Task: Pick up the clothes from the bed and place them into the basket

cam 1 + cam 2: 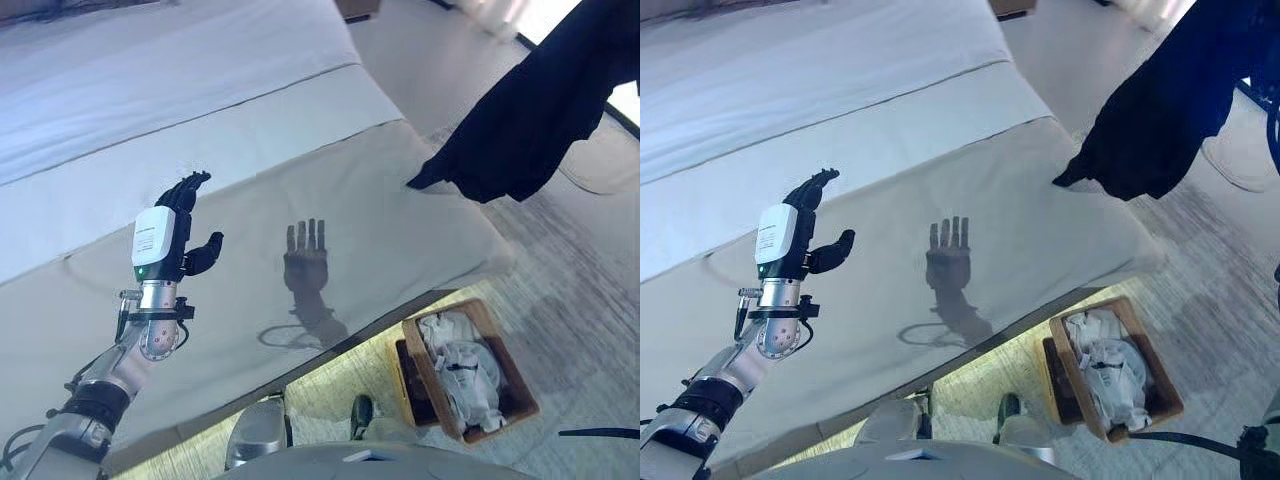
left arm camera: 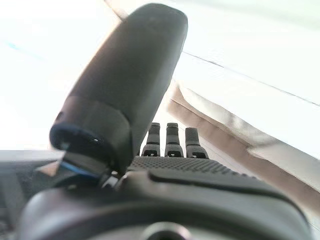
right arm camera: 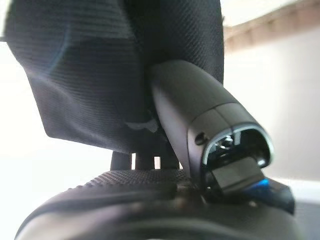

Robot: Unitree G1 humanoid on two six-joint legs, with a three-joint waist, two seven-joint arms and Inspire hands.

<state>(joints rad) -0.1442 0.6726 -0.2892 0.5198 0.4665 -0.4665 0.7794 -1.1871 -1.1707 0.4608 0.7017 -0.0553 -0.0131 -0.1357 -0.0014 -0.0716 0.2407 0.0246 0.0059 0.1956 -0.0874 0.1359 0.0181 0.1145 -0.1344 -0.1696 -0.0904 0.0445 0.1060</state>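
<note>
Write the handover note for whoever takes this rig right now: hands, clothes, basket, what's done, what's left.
Right hand: shut on the dark garment, thumb pinching the cloth; the hand itself is outside both eye views. The garment hangs in the air at the bed's right edge, its lower end still over the bed.
Left hand: open, holding nothing, raised over the bed's near part.
Basket: on the floor beside the bed, nearer the robot than the garment, with white clothes in it.
Done: dark garment lifted off the bed; no other clothes visible on it.
Left: carry the garment over the basket and let go.
</note>
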